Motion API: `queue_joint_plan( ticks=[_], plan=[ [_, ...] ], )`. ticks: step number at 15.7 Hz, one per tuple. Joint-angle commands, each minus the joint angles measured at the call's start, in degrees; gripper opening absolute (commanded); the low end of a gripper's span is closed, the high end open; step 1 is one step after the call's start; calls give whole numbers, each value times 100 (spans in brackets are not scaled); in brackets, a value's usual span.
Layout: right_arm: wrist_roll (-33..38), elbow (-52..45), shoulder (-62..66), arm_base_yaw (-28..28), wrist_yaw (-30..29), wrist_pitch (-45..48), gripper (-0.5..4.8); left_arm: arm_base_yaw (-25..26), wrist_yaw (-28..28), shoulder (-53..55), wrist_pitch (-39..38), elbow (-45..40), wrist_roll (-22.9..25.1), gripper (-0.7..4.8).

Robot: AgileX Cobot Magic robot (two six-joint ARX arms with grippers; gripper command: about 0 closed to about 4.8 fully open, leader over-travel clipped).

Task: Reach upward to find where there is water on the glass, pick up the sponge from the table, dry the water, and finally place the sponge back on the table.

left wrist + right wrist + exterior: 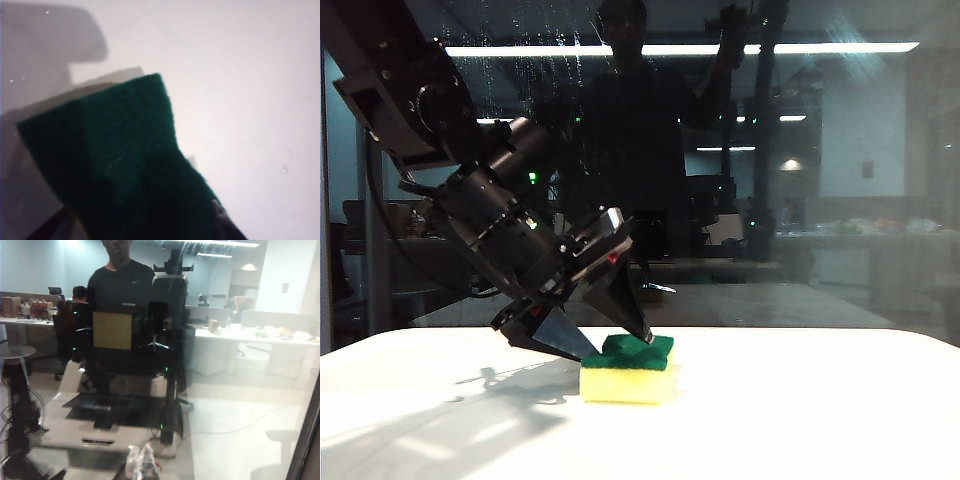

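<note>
Straddling the single sponge (pixel 628 368) on the white desk (pixel 800 420), the left gripper (pixel 610 345) has its fingers spread wide, seemingly ready to clamp it. Water (pixel 535 60) streaks the glass (pixel 840 200) above. The right gripper is unseen; its fingers' state cannot be told.

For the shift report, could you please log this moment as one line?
stage: reaching for sponge | left gripper: open, straddling it on table | right gripper: out of view | water: on glass

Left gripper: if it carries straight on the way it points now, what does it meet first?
The sponge: the open left gripper slants down with its fingertips at the green top. Contact is unclear; the table lies beneath.
</note>
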Motion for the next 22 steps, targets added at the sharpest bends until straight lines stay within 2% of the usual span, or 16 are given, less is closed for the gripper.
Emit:
queue_joint_plan(
  ticks=[1,6,7,8,9,12,13,18,22],
  plan=[
    [-13,39,-31,2,24,76,-6,-2,-136,85,-149,11,-39,345],
    [-13,39,-31,2,26,66,-6,-2,-240,153,-142,11,-44,340],
    [-13,39,-31,2,24,66,-6,-2,-306,153,-142,11,-42,326],
    [-13,39,-31,2,26,66,-6,-2,-356,153,-140,11,-44,284],
    [-13,39,-31,2,24,66,-6,-2,-361,153,-101,11,-42,182],
    [-13,39,-31,0,26,66,-6,-2,-374,153,9,11,-42,79],
    [-13,39,-31,2,26,66,-6,-2,-391,153,50,11,-42,-8],
    [-13,39,-31,0,24,61,-6,-2,-452,138,321,66,-48,-6],
    [-13,39,-31,0,26,59,-6,-2,186,131,302,487,-149,-6]
  ],
)
